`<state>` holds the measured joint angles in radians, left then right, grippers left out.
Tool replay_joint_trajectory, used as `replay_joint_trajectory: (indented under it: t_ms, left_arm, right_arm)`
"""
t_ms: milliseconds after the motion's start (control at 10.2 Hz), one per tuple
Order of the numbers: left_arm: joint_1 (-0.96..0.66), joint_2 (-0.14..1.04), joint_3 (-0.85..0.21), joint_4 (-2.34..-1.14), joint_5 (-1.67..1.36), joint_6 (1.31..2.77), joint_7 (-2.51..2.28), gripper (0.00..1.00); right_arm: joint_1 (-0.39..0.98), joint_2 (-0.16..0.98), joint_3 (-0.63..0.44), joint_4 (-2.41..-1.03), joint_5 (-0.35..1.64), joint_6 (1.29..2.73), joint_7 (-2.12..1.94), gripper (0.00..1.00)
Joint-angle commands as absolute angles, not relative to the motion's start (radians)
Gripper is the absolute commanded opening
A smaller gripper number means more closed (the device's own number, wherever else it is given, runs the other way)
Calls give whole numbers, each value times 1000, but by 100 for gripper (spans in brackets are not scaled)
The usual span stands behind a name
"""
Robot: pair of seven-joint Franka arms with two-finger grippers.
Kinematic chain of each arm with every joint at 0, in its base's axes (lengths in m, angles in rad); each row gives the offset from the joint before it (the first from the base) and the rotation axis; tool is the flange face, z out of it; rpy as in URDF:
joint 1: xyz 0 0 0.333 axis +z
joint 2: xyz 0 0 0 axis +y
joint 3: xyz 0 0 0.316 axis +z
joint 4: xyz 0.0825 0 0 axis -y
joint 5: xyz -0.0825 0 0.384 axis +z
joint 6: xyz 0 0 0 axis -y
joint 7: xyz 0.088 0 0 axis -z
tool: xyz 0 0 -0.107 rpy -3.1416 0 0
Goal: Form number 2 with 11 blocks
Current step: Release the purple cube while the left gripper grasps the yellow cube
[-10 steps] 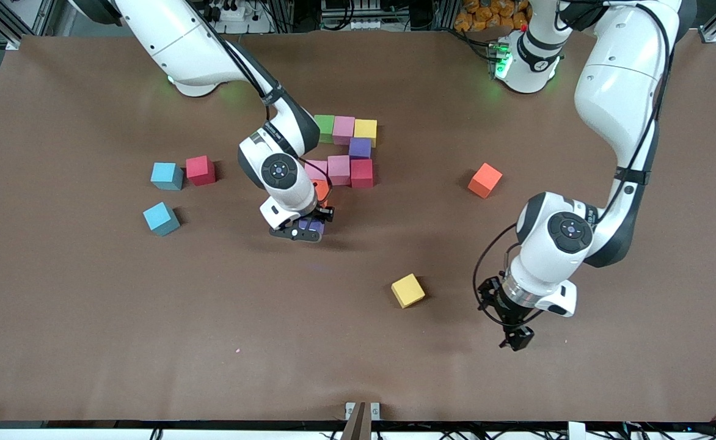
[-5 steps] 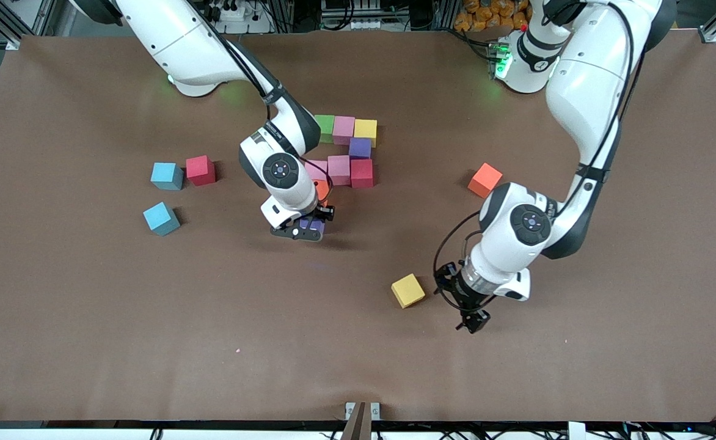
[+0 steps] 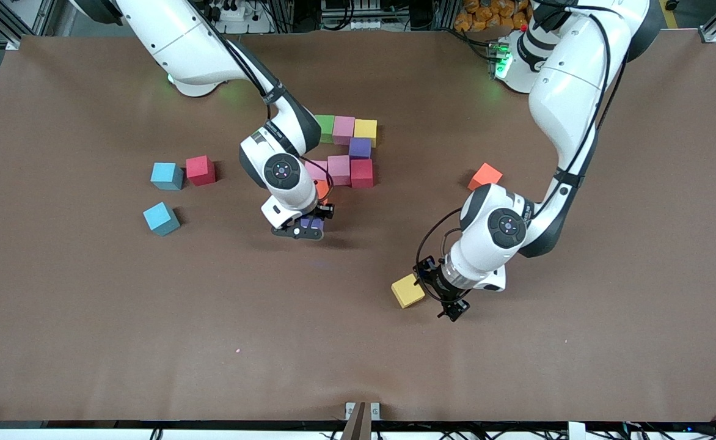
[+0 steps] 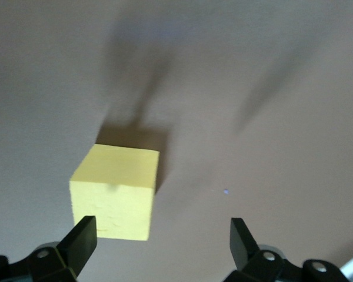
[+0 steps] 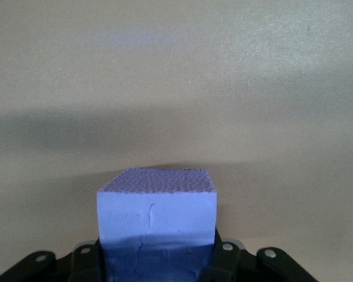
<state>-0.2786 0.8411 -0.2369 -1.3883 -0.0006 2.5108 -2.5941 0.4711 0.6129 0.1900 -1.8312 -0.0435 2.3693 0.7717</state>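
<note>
Part-built number 2 (image 3: 346,153) mid-table, of matte foam cubes: top row green, pink, yellow; one purple under the yellow; then pink, pink, red; an orange cube (image 3: 322,188) at the next row's start, half hidden by the right arm. Right gripper (image 3: 306,227) clamped on a purple cube (image 5: 156,220), just nearer the camera than that orange. Left gripper (image 3: 437,292) spread wide beside a loose yellow cube (image 3: 407,291), not touching. Loose orange cube (image 3: 485,176) toward the left arm's end.

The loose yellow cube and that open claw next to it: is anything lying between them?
Nothing: in the left wrist view only bare table separates the yellow cube from the open left gripper.
</note>
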Motion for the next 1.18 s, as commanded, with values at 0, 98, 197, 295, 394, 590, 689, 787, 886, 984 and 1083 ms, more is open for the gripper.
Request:
replay_joint_trajectory:
  t_ms: [0,98,197,295,394,590,689,787,886,984,1083]
  left_arm:
    - [-295,857,-232,-1370,-49,2523,-2611,100]
    - [-295,864,-232,-1370,-61,2523,-2611,100]
    - [-296,871,-232,-1370,-69,2523,-2612,100]
    - [-313,880,-232,-1373,-78,2523,-2614,100]
    - [-321,894,-232,-1373,-90,2523,-2614,100]
    - [-339,899,-230,-1379,-92,2523,-2621,100]
    - [-339,899,-230,-1379,-91,2523,-2632,100]
    - [-341,899,-230,-1379,-91,2523,-2637,100]
    - [-342,903,-229,-1379,-91,2523,-2637,100]
    - [-351,908,-226,-1379,-89,2523,-2635,100]
    - [-353,914,-224,-1379,-87,2523,-2635,100]
  right_arm:
    - [480,612,184,-1836,-49,2349,765,23]
    - [480,611,184,-1836,-49,2349,765,23]
    - [480,611,184,-1835,-49,2349,764,23]
    - [480,609,184,-1835,-49,2349,758,23]
    - [479,604,184,-1836,-49,2347,756,23]
    - [477,604,184,-1836,-49,2347,747,23]
    - [477,604,184,-1836,-49,2347,747,23]
    - [476,604,184,-1836,-49,2347,741,23]
    - [474,604,184,-1836,-49,2345,714,23]
    - [474,606,184,-1838,-49,2342,710,27]
    - [474,607,184,-1838,-49,2341,715,55]
